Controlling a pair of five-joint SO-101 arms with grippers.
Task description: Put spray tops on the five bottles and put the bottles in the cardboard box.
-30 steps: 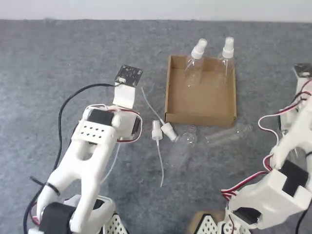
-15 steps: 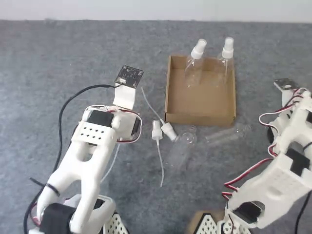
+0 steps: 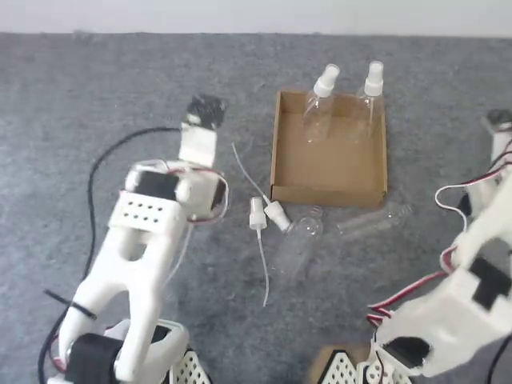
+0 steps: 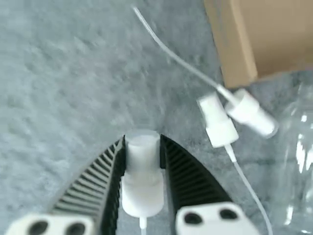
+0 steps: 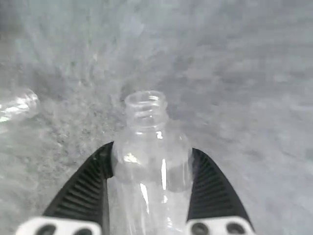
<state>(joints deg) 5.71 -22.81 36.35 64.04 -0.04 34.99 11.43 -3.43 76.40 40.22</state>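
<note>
From above, note cardboard box [image 3: 328, 172], two capped bottles [image 3: 320, 112] at its 12 o'clock wall, loose tops [image 3: 268, 214] at its 7 o'clock. On left wrist, hold left gripper [image 4: 142, 142] pinched on spray top [image 4: 142, 188]. On right wrist, steady right gripper [image 5: 150, 149] clamped round open bottle [image 5: 145, 105]; feed tube into neck squarely before twisting.

Overhead looks down; close left-wrist camera shares box [image 3: 320, 172].
</note>
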